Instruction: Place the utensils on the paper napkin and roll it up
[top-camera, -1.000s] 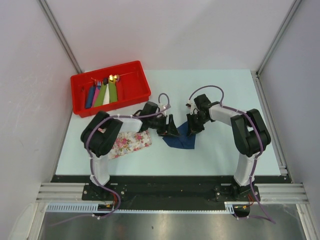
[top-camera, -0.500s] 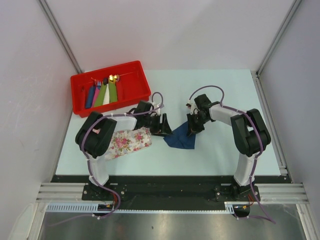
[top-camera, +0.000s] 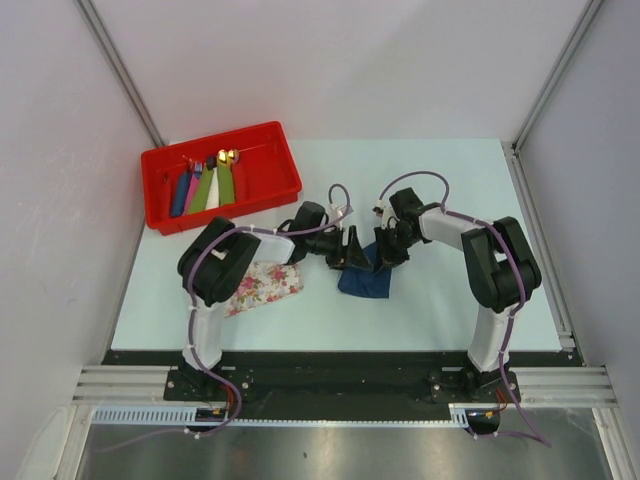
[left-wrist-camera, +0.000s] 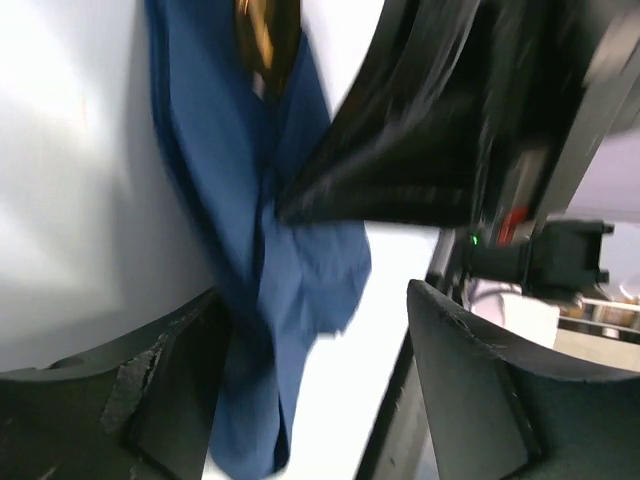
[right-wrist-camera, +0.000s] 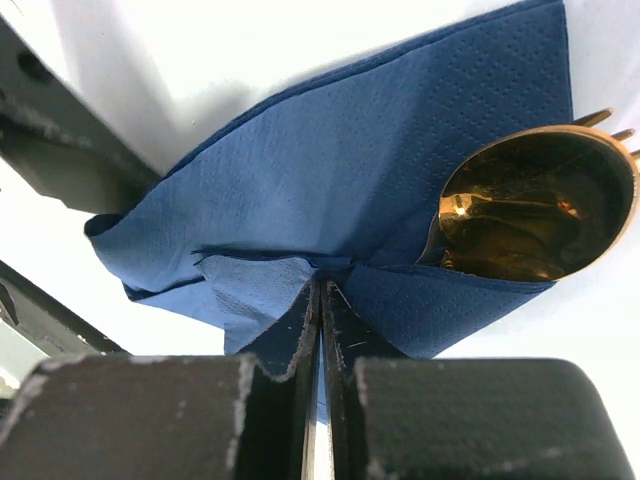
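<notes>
Pale surface (top-camera: 440, 180) fills the top view, and up at its far left corner sits the red bin (top-camera: 265, 172), a row of coloured rolls (top-camera: 205, 188) lying inside it. Both arms are reaching to the middle: left arm (top-camera: 215, 265) bent across a pink-flowered tray (top-camera: 265, 283), right arm (top-camera: 495, 260) coming in from the other side. Between them, right in the centre of the surface and just right of the flowered tray, lies the paper napkin (top-camera: 365, 282), dark navy and rumpled, folded over itself. Left fingers (top-camera: 350, 250) are at its left edge and standing wide apart. The left wrist view shows the navy sheet running down through the gap, close against one finger, gripped by neither. Right fingers (top-camera: 387, 255) are at the napkin's middle, and the right wrist view has them pressed tight together with a pleat of the paper pinched between them. Inside the fold, the gold spoon (right-wrist-camera: 540, 215) shows its bowl poking out past the napkin's edge, with the tips of the fork (right-wrist-camera: 600, 118) just peeking from behind it.
</notes>
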